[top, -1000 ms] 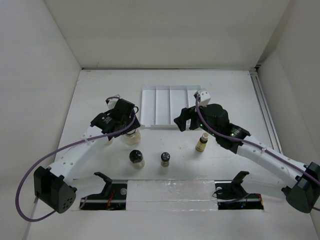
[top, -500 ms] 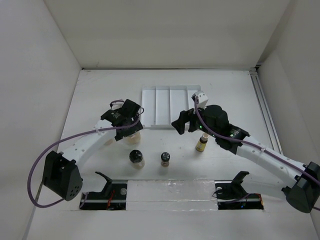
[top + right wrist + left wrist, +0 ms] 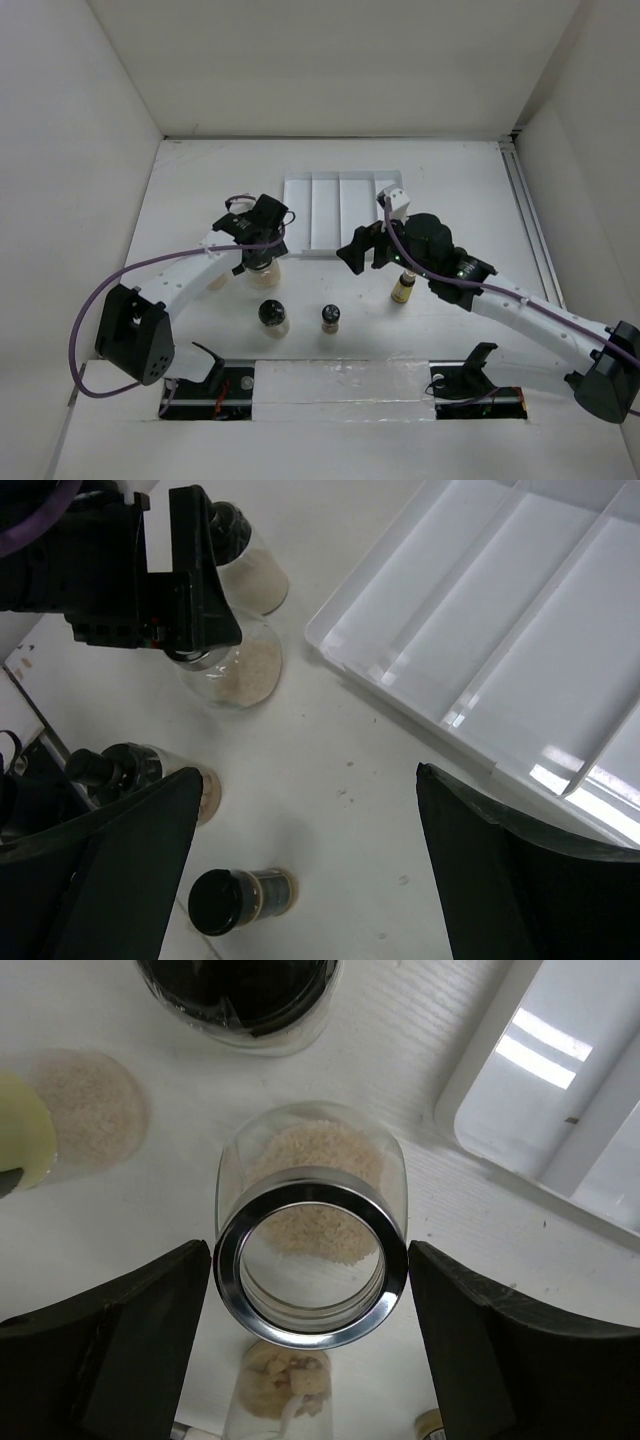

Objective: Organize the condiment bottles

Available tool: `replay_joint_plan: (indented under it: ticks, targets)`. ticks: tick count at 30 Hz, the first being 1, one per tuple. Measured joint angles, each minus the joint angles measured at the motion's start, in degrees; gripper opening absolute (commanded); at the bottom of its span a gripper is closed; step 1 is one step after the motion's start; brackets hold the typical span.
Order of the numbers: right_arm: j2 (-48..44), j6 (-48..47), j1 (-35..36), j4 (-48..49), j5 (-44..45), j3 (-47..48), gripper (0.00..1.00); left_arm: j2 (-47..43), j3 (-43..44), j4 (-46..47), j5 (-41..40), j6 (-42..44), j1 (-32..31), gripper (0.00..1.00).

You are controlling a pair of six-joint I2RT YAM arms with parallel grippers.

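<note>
A wide clear glass jar [image 3: 312, 1260] with beige contents and a metal rim stands on the table, also in the top view [image 3: 264, 266]. My left gripper [image 3: 310, 1252] is open, one finger on each side of its rim and very close to it. My right gripper [image 3: 308, 775] is open and empty above bare table, right of the jar [image 3: 235, 670]. A black-capped round jar [image 3: 272, 317], a small dark bottle [image 3: 330, 318] and a slim yellow-amber bottle [image 3: 402, 288] stand near the front. Another black-capped jar [image 3: 245, 560] stands just beyond the left gripper [image 3: 260, 238].
The white divided tray [image 3: 340, 215] lies at the back middle, its near rim [image 3: 400, 695] close to both grippers. More jars with beige contents [image 3: 85, 1110] [image 3: 290, 1390] stand around the left gripper. White walls enclose the table.
My left gripper has come down and now straddles the clear jar. My right gripper has shifted a little to the left. The bottles have stayed in place.
</note>
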Motion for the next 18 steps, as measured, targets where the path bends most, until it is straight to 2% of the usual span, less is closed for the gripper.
replay_joint_plan:
  ticks: [5, 9, 18]
  targets:
    - [0.6, 0.0, 0.7, 0.1, 0.0, 0.0, 0.93, 0.4, 1.1, 0.7, -2.2, 1.0, 0.0, 0.74]
    - [0.9, -0.1, 0.7, 0.1, 0.0, 0.0, 0.93, 0.6, 1.1, 1.4, -2.8, 1.6, 0.0, 0.68]
    - [1.0, -0.1, 0.7, 0.2, 0.9, 0.0, 0.93, 0.5, -0.4, 2.8, -2.6, 1.6, 0.0, 0.70]
